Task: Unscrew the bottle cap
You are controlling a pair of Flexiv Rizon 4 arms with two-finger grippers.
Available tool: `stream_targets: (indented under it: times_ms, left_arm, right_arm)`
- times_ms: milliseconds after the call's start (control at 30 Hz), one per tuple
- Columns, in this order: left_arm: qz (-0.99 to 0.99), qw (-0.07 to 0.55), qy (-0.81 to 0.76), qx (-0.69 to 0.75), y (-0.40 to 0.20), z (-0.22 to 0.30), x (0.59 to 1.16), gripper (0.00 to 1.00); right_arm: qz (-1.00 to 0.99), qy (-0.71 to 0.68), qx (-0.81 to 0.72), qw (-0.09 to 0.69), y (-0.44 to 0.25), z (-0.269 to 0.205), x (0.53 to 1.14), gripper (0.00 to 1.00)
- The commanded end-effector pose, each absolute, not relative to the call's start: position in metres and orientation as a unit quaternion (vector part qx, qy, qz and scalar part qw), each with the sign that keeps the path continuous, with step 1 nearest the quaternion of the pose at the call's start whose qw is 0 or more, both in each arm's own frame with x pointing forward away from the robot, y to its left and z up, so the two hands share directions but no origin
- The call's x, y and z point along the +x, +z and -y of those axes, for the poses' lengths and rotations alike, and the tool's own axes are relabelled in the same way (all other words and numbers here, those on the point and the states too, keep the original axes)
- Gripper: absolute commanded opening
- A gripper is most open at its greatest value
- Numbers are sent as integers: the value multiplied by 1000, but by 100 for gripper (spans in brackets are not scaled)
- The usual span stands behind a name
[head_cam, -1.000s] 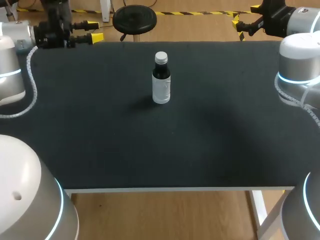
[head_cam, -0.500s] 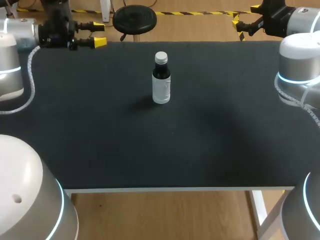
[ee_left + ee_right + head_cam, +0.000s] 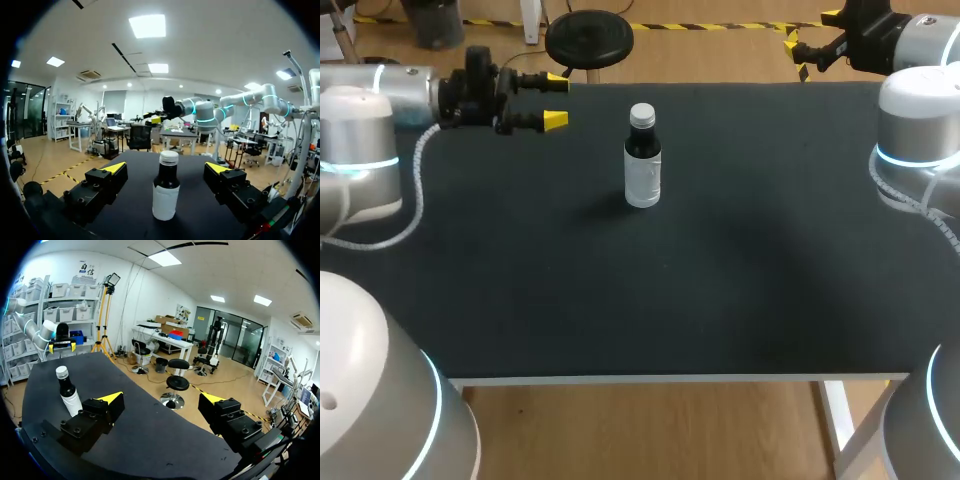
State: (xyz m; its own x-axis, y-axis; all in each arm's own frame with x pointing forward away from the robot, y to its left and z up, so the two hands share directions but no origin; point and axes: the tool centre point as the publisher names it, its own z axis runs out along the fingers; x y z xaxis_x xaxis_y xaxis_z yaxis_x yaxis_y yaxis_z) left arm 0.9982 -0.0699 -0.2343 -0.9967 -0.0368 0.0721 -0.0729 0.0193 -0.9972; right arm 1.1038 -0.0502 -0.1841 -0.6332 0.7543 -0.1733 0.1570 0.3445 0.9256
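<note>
A small dark bottle point(image 3: 642, 160) with a white label and a silver cap point(image 3: 642, 114) stands upright on the black table point(image 3: 650, 280), toward the back middle. My left gripper point(image 3: 555, 98) hovers open to the bottle's left, its yellow tips pointing at it. In the left wrist view the bottle point(image 3: 166, 187) stands straight ahead of the open left gripper point(image 3: 167, 168), apart from both fingers. My right gripper point(image 3: 805, 44) is open at the back right corner, far from the bottle. In the right wrist view the bottle point(image 3: 67, 392) stands off to the side, beyond one finger of the right gripper point(image 3: 162, 399).
Both arms' grey bodies stand at the table's left point(image 3: 355, 150) and right point(image 3: 918, 130) sides. In the left wrist view my right arm point(image 3: 200, 107) shows beyond the bottle.
My left arm has swung in from the back left corner toward the bottle, its gripper now pointing at it and still open. The right arm and the bottle have not moved.
</note>
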Motion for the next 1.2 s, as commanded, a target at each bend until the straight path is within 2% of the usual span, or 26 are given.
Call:
stream_targets:
  times_ms: [33,500,1200]
  left_arm:
    - [700,18,713,34,-250,84,1001,100]
    - [702,21,711,31,-266,101,1000,100]
    - [704,58,708,-9,-284,149,1006,100]
  right_arm:
    - [-761,487,300,305,-184,50,1104,100]
    - [-761,487,300,305,-184,50,1104,100]
    - [-761,487,300,305,-184,50,1104,100]
